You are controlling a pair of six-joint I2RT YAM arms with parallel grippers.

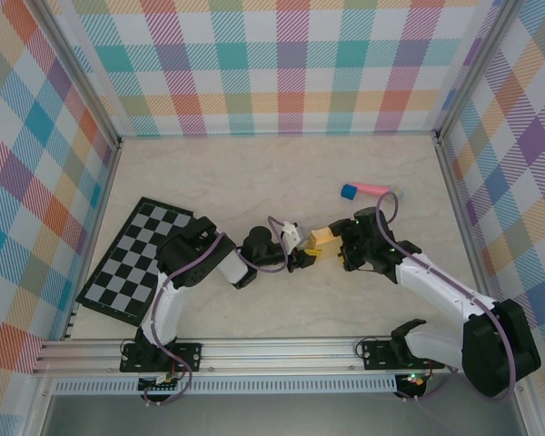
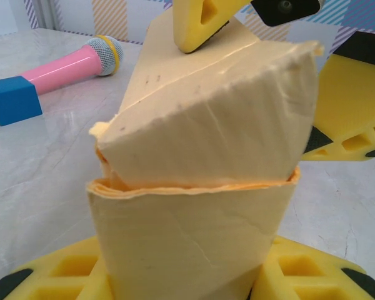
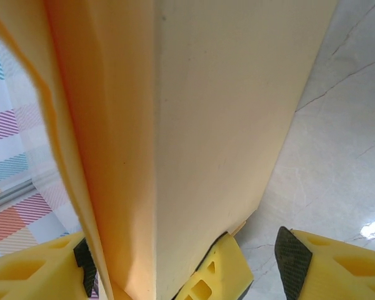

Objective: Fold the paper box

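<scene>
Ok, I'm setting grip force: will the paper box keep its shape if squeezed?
Probably not: the box is thin card with wrinkled, bowed edges, so it likely buckles. Hollow, it's probably light. Its layered flaps may spring apart.

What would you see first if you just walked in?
The yellow-orange paper box, held up in the middle with the left pincer clamped on it. Next, the black-and-white checkered board over on the left, and a pink toy microphone farther back.

The left arm (image 1: pixel 166 313) and right arm (image 1: pixel 440 289) are showing white links, black joints, purple cables (image 1: pixel 272 267); yellow fingers (image 3: pixel 347 265) are wearing black pads (image 3: pixel 292 259).
</scene>
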